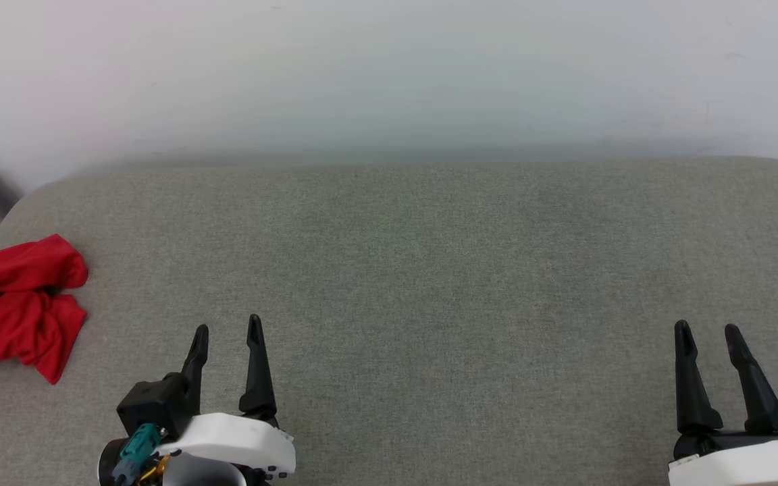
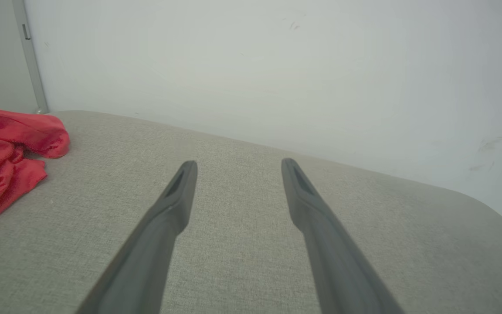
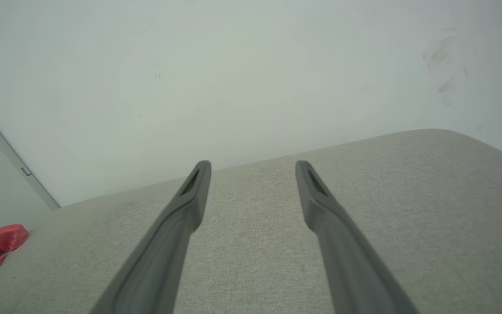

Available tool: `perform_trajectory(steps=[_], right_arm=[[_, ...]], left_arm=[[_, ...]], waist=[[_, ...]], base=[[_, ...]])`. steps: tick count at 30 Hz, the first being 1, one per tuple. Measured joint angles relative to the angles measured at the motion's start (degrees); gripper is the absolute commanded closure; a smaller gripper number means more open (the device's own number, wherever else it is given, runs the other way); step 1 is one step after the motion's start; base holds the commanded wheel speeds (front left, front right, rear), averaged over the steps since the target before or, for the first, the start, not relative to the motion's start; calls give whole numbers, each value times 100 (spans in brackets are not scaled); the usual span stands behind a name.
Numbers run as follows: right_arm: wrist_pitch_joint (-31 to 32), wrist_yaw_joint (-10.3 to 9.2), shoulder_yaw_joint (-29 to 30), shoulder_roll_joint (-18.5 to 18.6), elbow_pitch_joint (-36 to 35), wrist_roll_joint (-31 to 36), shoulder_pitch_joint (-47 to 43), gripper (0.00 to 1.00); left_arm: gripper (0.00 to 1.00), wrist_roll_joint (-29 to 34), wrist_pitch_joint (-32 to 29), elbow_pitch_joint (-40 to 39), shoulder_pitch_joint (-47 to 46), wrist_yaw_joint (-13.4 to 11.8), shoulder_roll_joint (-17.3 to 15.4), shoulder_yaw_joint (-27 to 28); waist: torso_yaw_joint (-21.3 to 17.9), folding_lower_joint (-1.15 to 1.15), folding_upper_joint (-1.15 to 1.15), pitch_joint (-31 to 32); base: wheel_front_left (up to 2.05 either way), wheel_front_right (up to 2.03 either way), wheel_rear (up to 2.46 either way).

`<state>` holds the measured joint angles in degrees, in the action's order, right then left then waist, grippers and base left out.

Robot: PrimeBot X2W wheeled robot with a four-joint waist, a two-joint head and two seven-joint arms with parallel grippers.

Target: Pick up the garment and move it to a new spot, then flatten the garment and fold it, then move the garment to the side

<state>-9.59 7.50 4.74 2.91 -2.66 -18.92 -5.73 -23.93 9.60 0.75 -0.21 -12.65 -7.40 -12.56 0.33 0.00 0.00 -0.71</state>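
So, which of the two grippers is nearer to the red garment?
The left gripper: the crumpled garment lies at the left edge of the grey surface, close beside it. The right gripper stands far across, at the head view's lower right.

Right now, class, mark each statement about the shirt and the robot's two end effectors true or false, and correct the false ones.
1. The shirt lies crumpled at the left edge of the grey fabric surface. True.
2. The left end effector is shut on the shirt. False: it is open and empty, and it is apart from the shirt.
3. The right end effector is open and holds nothing. True.
4. The shirt is folded flat in the middle of the surface. False: it is bunched up at the left edge.
5. A pale wall stands behind the surface. True.
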Motion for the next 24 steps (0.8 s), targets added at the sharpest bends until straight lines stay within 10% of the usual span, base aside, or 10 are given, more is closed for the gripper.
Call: perform_trajectory(steps=[24], right_arm=[[-300, 0, 40, 0, -246, 956, -193, 0]], left_arm=[[0, 1179, 301, -135, 209, 116, 123, -56]], waist=[[43, 0, 0, -18]], base=[[0, 0, 0]])
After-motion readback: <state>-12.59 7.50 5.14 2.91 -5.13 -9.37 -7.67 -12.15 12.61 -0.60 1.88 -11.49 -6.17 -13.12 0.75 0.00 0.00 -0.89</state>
